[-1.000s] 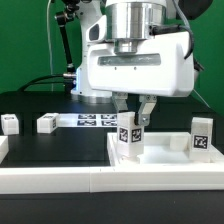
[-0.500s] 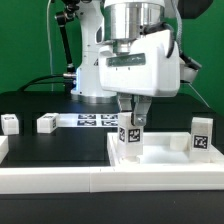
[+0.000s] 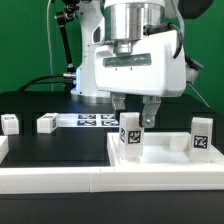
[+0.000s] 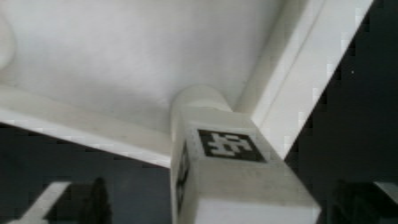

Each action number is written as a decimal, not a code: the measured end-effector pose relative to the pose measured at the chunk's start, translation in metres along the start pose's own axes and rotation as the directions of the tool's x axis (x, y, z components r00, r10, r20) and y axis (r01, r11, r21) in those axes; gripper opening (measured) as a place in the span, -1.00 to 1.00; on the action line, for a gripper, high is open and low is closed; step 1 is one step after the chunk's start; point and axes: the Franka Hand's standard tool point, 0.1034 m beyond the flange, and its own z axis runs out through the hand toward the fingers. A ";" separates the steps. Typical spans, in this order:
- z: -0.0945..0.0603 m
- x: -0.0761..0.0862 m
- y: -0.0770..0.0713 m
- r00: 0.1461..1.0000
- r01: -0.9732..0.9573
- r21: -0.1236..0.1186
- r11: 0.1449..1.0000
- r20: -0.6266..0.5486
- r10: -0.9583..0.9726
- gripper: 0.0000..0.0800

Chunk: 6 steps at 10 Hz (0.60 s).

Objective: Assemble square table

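The white square tabletop (image 3: 166, 160) lies at the exterior view's right, rim up. One white tagged leg (image 3: 130, 136) stands upright in its near-left corner. My gripper (image 3: 134, 116) hangs over that leg, open, a finger on each side and clear of it. In the wrist view the leg (image 4: 228, 150) with its tag sits against the tabletop's rim (image 4: 294, 70), between my dark fingers (image 4: 75, 202). A second leg (image 3: 201, 136) stands at the tabletop's right side. Two more legs (image 3: 10, 124) (image 3: 46, 123) lie on the black table at the left.
The marker board (image 3: 95, 120) lies flat behind the tabletop, under the arm. A long white rail (image 3: 50, 180) runs along the front edge, and a short white piece (image 3: 3, 148) sits at the far left.
The jaws have spread apart and let go of the upright leg. The leg stays standing in the tabletop's corner. The arm itself has hardly moved.
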 end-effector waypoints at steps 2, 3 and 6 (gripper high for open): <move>0.000 0.001 -0.001 0.989 0.147 0.001 0.989 -0.001 -0.147 0.61; 0.000 0.001 -0.001 0.978 0.210 0.001 0.978 -0.001 -0.210 0.62; -0.001 0.003 -0.001 0.903 0.430 0.002 0.903 -0.003 -0.430 0.62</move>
